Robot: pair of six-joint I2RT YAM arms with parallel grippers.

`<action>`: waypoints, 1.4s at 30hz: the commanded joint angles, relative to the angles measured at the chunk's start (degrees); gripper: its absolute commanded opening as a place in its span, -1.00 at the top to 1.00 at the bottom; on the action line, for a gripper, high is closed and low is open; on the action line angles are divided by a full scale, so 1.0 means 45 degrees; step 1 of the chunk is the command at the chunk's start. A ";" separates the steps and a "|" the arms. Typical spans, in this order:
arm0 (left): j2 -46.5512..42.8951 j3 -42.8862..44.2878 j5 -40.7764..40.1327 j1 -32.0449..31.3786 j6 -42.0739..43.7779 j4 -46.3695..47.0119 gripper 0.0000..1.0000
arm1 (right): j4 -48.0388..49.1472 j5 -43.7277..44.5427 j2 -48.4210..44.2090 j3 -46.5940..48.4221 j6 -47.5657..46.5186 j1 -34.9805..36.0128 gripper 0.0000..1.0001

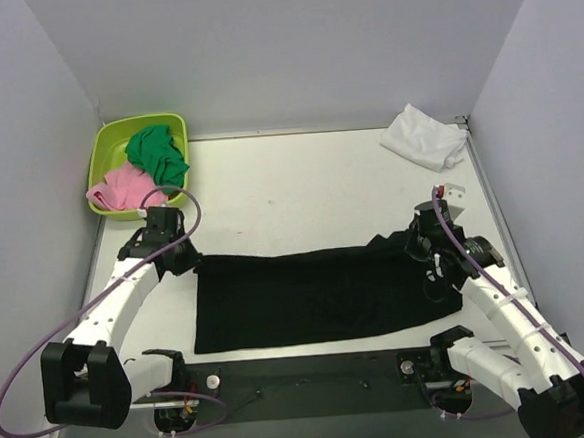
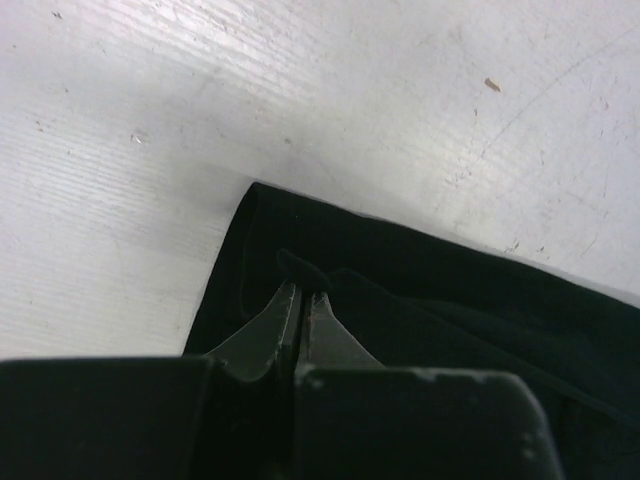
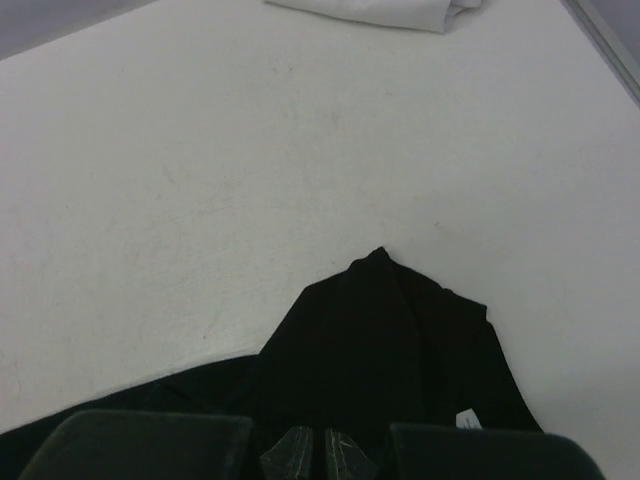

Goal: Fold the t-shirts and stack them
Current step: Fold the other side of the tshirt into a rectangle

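Top view, black t-shirt (image 1: 317, 295): lies as a wide band across the near table (image 1: 300, 188), between the two arms.
Top view, white t-shirt (image 1: 425, 137): bunched at the far right corner, well apart from the black t-shirt.
Top view, lime-green tub (image 1: 145, 119): far left; green cloth (image 1: 157, 153) and pink cloth (image 1: 120, 189) inside.
Left wrist view, left gripper (image 2: 301, 297): fingers pinched together on the black t-shirt's corner.
Right wrist view, right gripper (image 3: 322, 442): fingers clamped on the black t-shirt; white label (image 3: 466, 420) just beside.

Lab bench (image 1: 299, 178), white partition walls (image 1: 289, 39)
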 commanded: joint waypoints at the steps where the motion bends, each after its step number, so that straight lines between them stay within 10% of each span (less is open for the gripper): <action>1: -0.0731 -0.0401 -0.0304 -0.0572 -0.0274 -0.0355 1.00 | -0.1270 0.0972 -0.0634 -0.0884 0.1154 0.0972 1.00; 25: -0.5301 -0.3117 -0.1340 -0.2683 -0.3088 -0.1760 0.96 | -0.4825 0.2400 -0.1884 -0.1767 0.4826 0.4156 1.00; 30: -0.5284 -0.2434 -0.1438 -0.2683 -0.2913 -0.2387 0.85 | -0.5821 0.2886 -0.2176 -0.1533 0.5531 0.5153 -0.25; 34: -0.4913 -0.1285 -0.1730 -0.2663 -0.2503 -0.2407 0.22 | -0.5959 0.3843 -0.2158 -0.0577 0.5025 0.5310 -0.53; 37: -0.4795 -0.0619 -0.2061 -0.2663 -0.2210 -0.2407 -0.69 | -0.5862 0.4603 -0.1457 0.0341 0.4460 0.5291 -0.57; 42: -0.4853 0.0067 -0.2084 -0.2663 -0.1859 -0.1668 -0.80 | -0.4381 0.4765 0.0318 0.0734 0.3385 0.4765 -0.64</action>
